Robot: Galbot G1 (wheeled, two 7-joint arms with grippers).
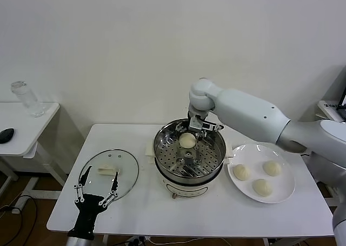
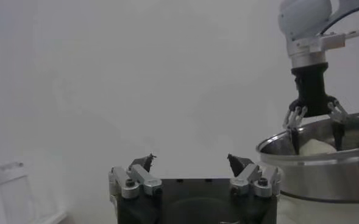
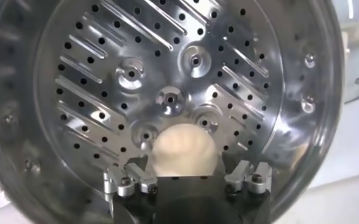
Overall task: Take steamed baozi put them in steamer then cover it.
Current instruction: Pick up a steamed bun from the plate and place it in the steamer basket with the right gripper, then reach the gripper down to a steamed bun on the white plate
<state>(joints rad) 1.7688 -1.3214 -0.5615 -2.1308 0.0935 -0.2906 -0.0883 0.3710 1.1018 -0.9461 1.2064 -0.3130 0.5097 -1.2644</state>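
The steamer (image 1: 163, 158) stands mid-table, a shiny pot with a perforated tray (image 3: 106, 73) on a white base. My right gripper (image 1: 189, 137) hangs inside its far side, open over one steamed baozi (image 1: 187, 141), which sits on the tray. In the right wrist view the bun (image 3: 184, 149) fills the space between the fingers (image 3: 132, 175). Three more baozi (image 1: 241, 172) lie on a white plate (image 1: 288, 191) to the right. The glass cover (image 1: 125, 173) lies flat on the table's left. My left gripper (image 1: 98, 182) hovers open and empty over its near edge.
A side table (image 1: 32, 127) at far left carries a clear bottle (image 1: 24, 99) and a black mouse (image 1: 5, 135). The main table's front edge runs just below the left gripper. The right arm (image 1: 254, 116) reaches in over the plate.
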